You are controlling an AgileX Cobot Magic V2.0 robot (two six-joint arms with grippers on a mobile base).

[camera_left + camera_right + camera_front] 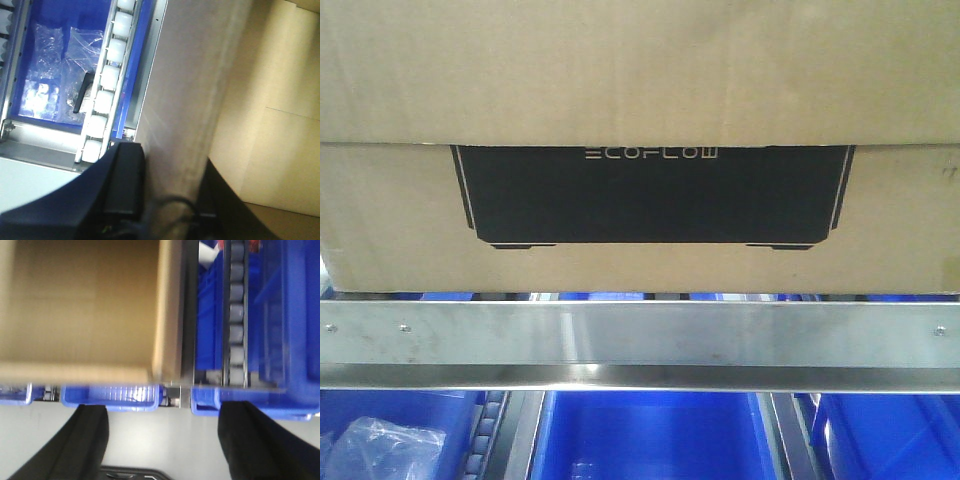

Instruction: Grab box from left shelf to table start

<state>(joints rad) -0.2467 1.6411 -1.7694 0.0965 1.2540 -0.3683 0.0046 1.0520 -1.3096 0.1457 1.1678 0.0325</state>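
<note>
Brown cardboard pretty much everywhere lol; the box (640, 90) fills the front view edge to edge, with its black ECOFLOW panel (650, 195) facing out; it's sitting on the left shelf (640, 335), whose brushed-steel front runs right under it; blue bins (650, 435) sit on the level below, and the left one has a crumpled plastic bag (380, 450) in it; the left end effector (170, 167) straddles the box's side wall, one dark finger (125, 180) against the outside face and the other inside the open carton, so it looks clenched on that wall; a white roller track (102, 100) runs just beside it; the right end effector (164, 412) is released, fingers (90, 435) spread wide with nothing between them, hanging just off the box's front corner and not touching it.
</note>
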